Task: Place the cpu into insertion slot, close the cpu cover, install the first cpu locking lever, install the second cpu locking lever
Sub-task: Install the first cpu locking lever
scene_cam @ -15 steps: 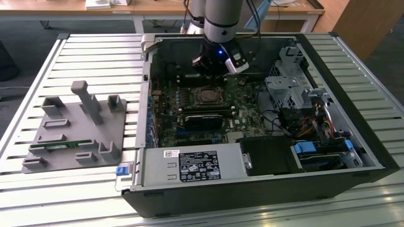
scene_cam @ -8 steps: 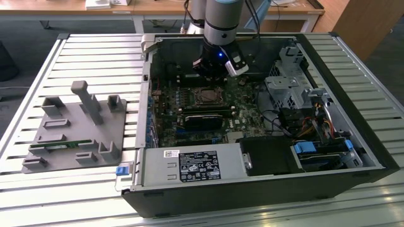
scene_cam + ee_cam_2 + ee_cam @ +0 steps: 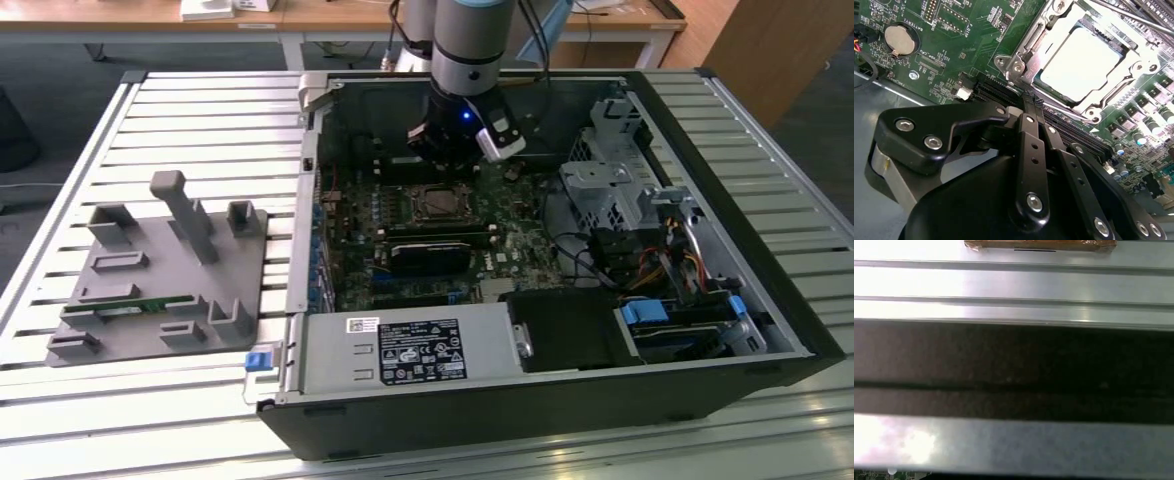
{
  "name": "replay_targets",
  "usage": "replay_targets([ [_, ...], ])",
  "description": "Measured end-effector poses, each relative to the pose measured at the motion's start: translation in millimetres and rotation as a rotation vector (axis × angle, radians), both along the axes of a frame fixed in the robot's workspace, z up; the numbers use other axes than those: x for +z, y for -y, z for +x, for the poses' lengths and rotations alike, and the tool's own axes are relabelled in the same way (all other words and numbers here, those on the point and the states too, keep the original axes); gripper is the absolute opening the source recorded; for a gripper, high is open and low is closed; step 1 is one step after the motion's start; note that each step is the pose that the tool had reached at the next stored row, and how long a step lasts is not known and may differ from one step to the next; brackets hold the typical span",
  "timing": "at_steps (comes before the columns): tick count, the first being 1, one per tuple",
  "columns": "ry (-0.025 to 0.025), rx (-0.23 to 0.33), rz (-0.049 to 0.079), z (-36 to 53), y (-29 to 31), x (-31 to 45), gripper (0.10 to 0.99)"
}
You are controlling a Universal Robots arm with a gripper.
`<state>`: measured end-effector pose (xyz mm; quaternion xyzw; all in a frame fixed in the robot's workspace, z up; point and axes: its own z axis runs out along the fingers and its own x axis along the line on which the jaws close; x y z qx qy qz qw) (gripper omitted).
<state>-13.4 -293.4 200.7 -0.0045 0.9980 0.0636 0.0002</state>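
Note:
The cpu (image 3: 1079,62) lies in the insertion slot (image 3: 438,203) on the green board, its pale metal top showing through the window of the cpu cover (image 3: 1114,95). The silver cover lies flat over it. A thin metal lever rod (image 3: 1126,19) runs along one side of the socket. In the exterior view my gripper (image 3: 449,163) hangs inside the case just behind the slot. Its black fingers (image 3: 1026,125) are shut together with nothing between them, and the tips (image 3: 1032,98) hover over the board beside the socket's edge.
The open computer case (image 3: 534,400) lies on a slatted metal table (image 3: 200,110). A long black card (image 3: 430,256) sits in front of the slot, with a drive cage and cables (image 3: 627,215) to the exterior view's right. A grey fixture (image 3: 160,270) stands to the exterior view's left of the case.

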Motion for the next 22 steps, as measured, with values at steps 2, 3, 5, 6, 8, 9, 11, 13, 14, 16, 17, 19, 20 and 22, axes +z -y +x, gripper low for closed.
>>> replay_targets([
  [2,0.0000,0.000,0.000,0.0,0.0,1.0,0.106],
  [3,0.0001,0.000,0.000,0.0,-0.1,1.1,0.106],
  [5,0.0002,0.000,0.000,0.1,-0.1,1.1,0.106],
  [6,0.0002,0.000,-0.001,0.1,0.0,1.1,0.106],
  [8,0.0001,0.000,-0.005,0.1,-0.1,0.7,0.106],
  [9,0.0001,0.000,-0.006,0.0,0.0,0.4,0.106],
  [11,0.0000,0.000,-0.009,0.0,0.0,-0.2,0.106],
  [13,0.0001,0.000,-0.011,0.0,0.0,-0.8,0.106],
  [14,0.0000,0.000,-0.012,0.0,0.0,-1.1,0.106],
  [16,-0.0002,0.000,-0.015,0.0,0.0,-1.6,0.106],
  [17,-0.0002,0.000,-0.017,0.0,0.0,-1.9,0.106],
  [19,0.0005,0.000,-0.019,0.1,-0.1,-2.7,0.106],
  [20,0.0006,0.000,-0.020,0.1,-0.3,-3.2,0.106],
  [22,0.0000,0.000,-0.023,0.0,-0.1,-3.4,0.106],
])
